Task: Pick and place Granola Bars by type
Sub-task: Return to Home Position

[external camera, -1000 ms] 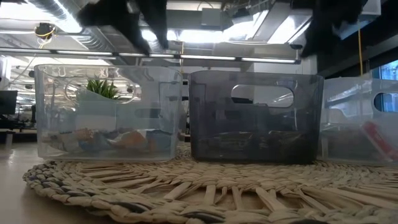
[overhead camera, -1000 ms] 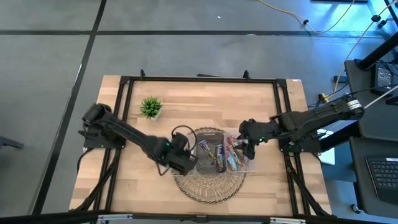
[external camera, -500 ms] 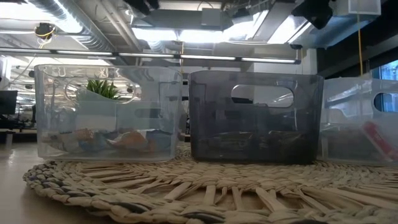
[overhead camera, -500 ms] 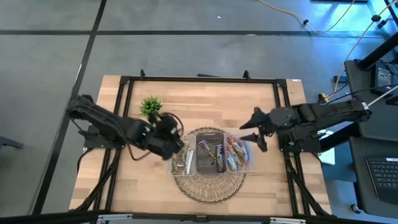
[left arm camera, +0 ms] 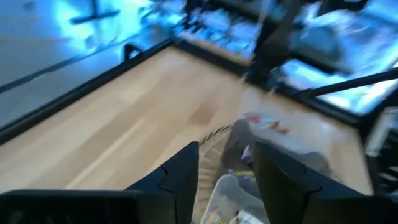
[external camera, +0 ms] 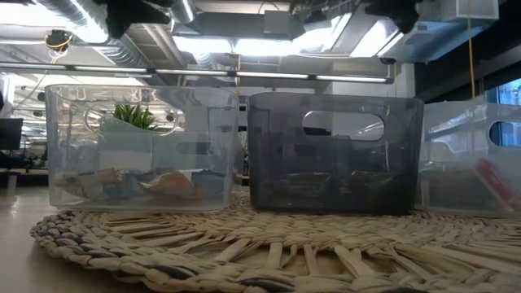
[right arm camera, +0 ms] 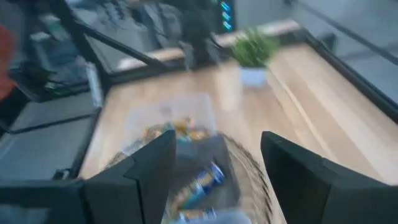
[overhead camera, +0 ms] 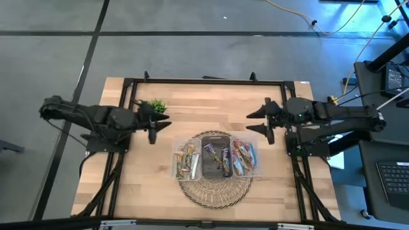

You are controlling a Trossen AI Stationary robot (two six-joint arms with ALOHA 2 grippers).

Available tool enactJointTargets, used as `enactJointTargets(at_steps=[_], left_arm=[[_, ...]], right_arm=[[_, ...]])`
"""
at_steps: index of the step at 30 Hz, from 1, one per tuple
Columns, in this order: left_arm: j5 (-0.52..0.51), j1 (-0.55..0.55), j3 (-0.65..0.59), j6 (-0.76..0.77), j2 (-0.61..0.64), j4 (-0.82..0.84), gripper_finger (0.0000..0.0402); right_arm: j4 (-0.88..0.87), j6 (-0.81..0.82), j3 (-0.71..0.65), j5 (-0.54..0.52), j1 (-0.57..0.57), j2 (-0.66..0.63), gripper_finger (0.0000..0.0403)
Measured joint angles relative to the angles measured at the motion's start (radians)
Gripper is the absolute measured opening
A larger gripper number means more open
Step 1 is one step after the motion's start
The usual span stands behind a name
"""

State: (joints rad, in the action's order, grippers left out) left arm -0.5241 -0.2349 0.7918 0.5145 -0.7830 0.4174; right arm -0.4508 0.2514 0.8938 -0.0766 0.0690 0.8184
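The granola bars lie sorted in three bins standing side by side on a round woven mat. A clear bin point(overhead camera: 186, 161) holds tan-yellow bars point(external camera: 155, 183), a dark bin point(overhead camera: 216, 157) holds purple and blue ones, and another clear bin point(overhead camera: 244, 158) holds red and blue ones. My left gripper point(overhead camera: 160, 130) hovers open over the wood left of the bins, beside the plant, with nothing between its fingers point(left arm camera: 227, 149). My right gripper point(overhead camera: 250, 122) hovers open beyond the bins' right end, fingers spread wide and empty point(right arm camera: 217, 137).
A small green potted plant point(overhead camera: 155, 106) stands on the far left part of the table, close to my left gripper. The woven mat point(overhead camera: 214, 190) lies under the bins near the table's near edge. Black frame rails point(overhead camera: 204, 81) run around the table. Bare wood lies along the far side.
Both arms have drawn back from the bins and risen. The left gripper moved from the left clear bin toward the table's left and far side, ending beside the plant. The right gripper moved from the right clear bin toward the far right. The bins and bars stayed put.
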Motion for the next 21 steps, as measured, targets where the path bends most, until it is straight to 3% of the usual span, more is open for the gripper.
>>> enactJointTargets(at_steps=[5,9,16,21], left_arm=[[0.243,0.146,-0.201,-0.113,0.213,-0.176,0.0140],[0.401,0.252,-0.291,-0.136,0.345,-0.185,0.0143],[0.548,0.378,-0.406,-0.153,0.534,-0.188,0.0141],[0.568,0.431,-0.481,-0.153,0.649,-0.179,0.0144]], right_arm=[[0.291,-0.048,-0.146,0.150,-0.071,0.002,0.0239],[0.404,-0.022,-0.240,0.179,-0.131,-0.037,0.0239],[0.510,0.014,-0.392,0.151,-0.174,-0.183,0.0239],[0.539,0.036,-0.490,0.122,-0.177,-0.299,0.0239]])
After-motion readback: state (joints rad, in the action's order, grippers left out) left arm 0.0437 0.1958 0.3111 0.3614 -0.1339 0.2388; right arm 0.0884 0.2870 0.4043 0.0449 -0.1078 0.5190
